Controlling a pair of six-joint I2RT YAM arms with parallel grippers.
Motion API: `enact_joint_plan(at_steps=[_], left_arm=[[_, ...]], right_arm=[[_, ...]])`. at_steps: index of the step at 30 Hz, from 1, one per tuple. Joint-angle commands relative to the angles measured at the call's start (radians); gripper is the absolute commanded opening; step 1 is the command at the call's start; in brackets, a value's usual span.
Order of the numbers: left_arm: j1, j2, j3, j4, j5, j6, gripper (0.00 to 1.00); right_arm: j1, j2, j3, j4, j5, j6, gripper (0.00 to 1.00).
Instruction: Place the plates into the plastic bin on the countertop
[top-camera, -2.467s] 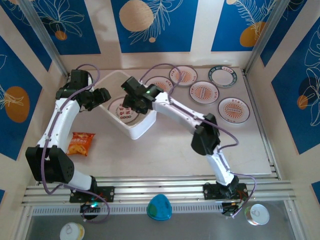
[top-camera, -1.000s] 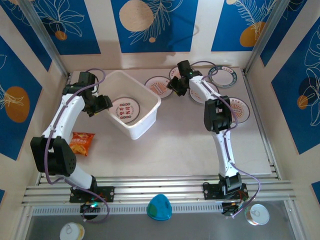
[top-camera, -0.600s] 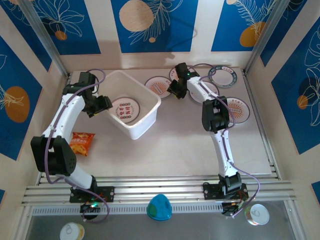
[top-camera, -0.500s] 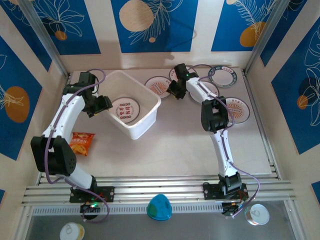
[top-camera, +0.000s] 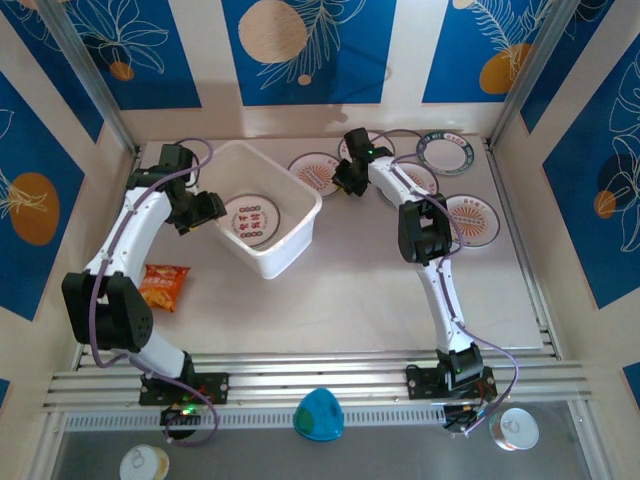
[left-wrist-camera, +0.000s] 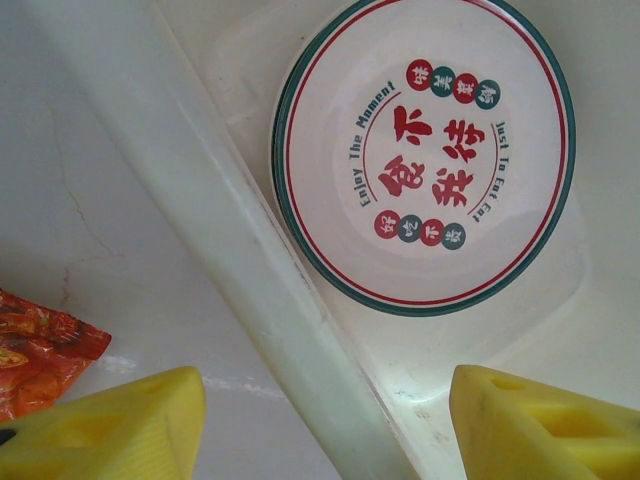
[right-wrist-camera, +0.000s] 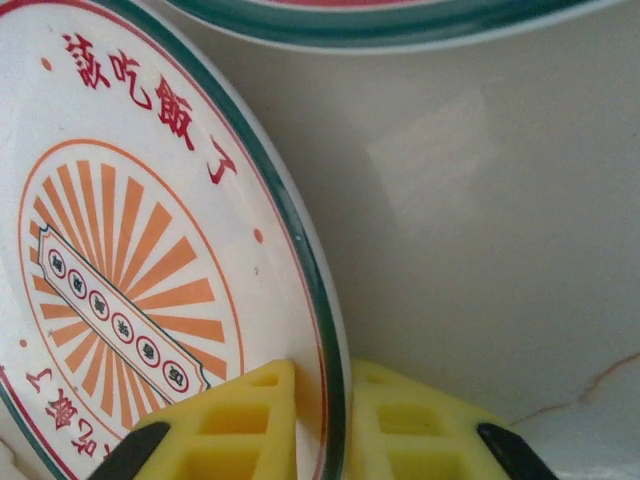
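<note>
At the back of the bench (top-camera: 350, 290), my right claw (right-wrist-camera: 325, 400) was closing on a sunburst plate's (right-wrist-camera: 130, 260) rim. I judged it best to lift level, clear the neighbouring plate (right-wrist-camera: 400, 15), then swing left to the plastic bin (top-camera: 283, 255), whose wall my left claw (left-wrist-camera: 325, 400) straddled, fingers apart.

The top camera looks down from above the near edge over the whole table (top-camera: 350, 290), sharing the bin (top-camera: 275, 260) and its plate (top-camera: 248, 217) with the close left wrist view; the right wrist view hugs a sunburst plate (right-wrist-camera: 130, 270).
</note>
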Motion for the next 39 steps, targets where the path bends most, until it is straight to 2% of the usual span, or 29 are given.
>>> enact_joint_plan(at_steps=[1,8,15,30,34,39], left_arm=[[-0.012,0.000,0.018,-0.021,-0.009,-0.009,0.66],[-0.012,-0.028,0.002,-0.007,0.003,0.001,0.66],[-0.013,-0.063,-0.018,0.013,0.018,0.003,0.66],[-0.013,-0.125,-0.063,0.093,0.073,-0.017,0.67],[-0.012,-0.138,-0.057,0.105,0.079,-0.016,0.66],[-0.012,-0.155,-0.054,0.114,0.081,-0.012,0.67]], right_arm=[[0.017,-0.049,-0.049,-0.001,0.061,-0.001,0.11],[0.021,-0.218,-0.239,0.098,0.102,-0.001,0.00],[0.020,-0.413,-0.403,0.174,0.109,0.015,0.00],[0.003,-0.782,-0.617,0.135,0.176,0.048,0.00],[0.000,-0.881,-0.653,0.124,0.193,0.068,0.00],[0.020,-0.971,-0.608,0.080,0.250,0.059,0.00]])
